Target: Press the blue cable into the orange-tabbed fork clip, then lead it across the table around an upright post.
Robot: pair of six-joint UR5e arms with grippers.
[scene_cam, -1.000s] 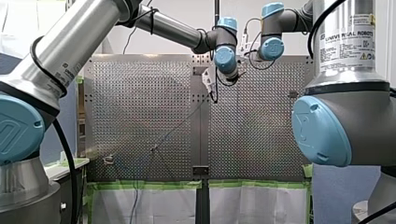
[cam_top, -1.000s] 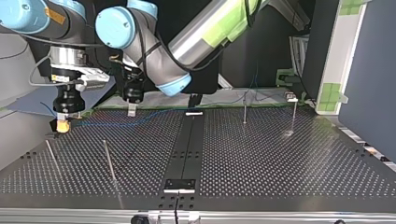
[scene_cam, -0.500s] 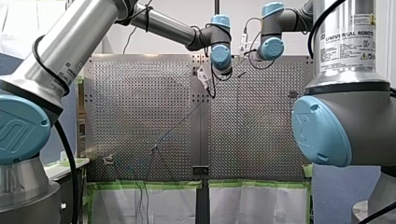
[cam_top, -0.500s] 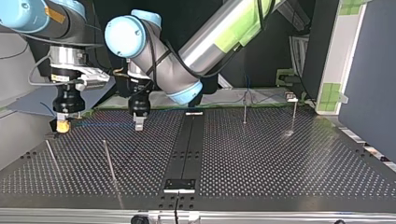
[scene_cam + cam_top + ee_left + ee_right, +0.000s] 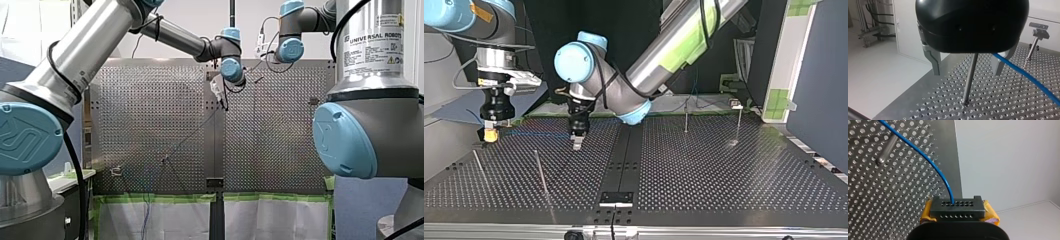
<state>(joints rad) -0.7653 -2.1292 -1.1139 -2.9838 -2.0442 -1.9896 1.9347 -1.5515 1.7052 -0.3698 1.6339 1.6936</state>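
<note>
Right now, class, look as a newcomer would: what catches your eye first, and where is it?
The blue cable stands out, running bright over the perforated table from my right claw, whose yellow pads are shut on it. Next, my left claw hangs open, its metal fingers either side of an upright post, the cable passing beside one finger.

Front, top views oppose over table [image 5: 150, 110]; wrist cams close, seemingly.

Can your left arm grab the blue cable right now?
Probably yes. My left gripper is open and the blue cable runs right beside one finger, though an upright post ahead between its fingers might interfere.
</note>
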